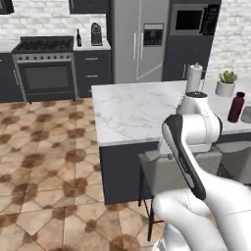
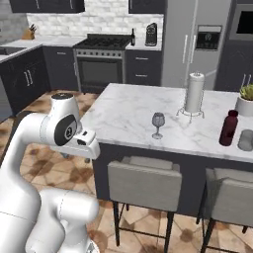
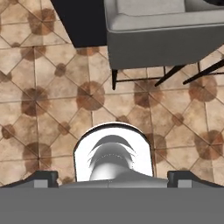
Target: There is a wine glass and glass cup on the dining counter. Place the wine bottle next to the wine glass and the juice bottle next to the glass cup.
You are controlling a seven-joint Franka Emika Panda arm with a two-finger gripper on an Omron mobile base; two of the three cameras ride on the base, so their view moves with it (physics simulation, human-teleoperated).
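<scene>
The wine glass (image 2: pixel 158 124) stands near the front edge of the dining counter (image 2: pixel 128 116), left of the paper-towel roll. At the counter's right end the maroon juice bottle (image 2: pixel 228 128) stands upright right beside the glass cup (image 2: pixel 245 140); the juice bottle (image 1: pixel 236 107) also shows at the right edge of the dining counter (image 1: pixel 132 112). The wine bottle (image 2: pixel 132 37) stands far off on the small worktop by the stove, next to the coffee machine; the same wine bottle (image 1: pixel 78 37) appears beside the stove. My gripper (image 3: pixel 113 179) is open, holds nothing and points down at the tiled floor, well short of the counter.
A paper-towel roll (image 2: pixel 194 93) and a potted plant (image 2: pixel 245 99) stand on the dining counter. Two grey stools (image 2: pixel 146 185) are tucked under its front edge; one stool (image 3: pixel 162 26) lies ahead of the hand. A stove (image 1: pixel 44 63) and fridge (image 1: pixel 139 39) line the back wall.
</scene>
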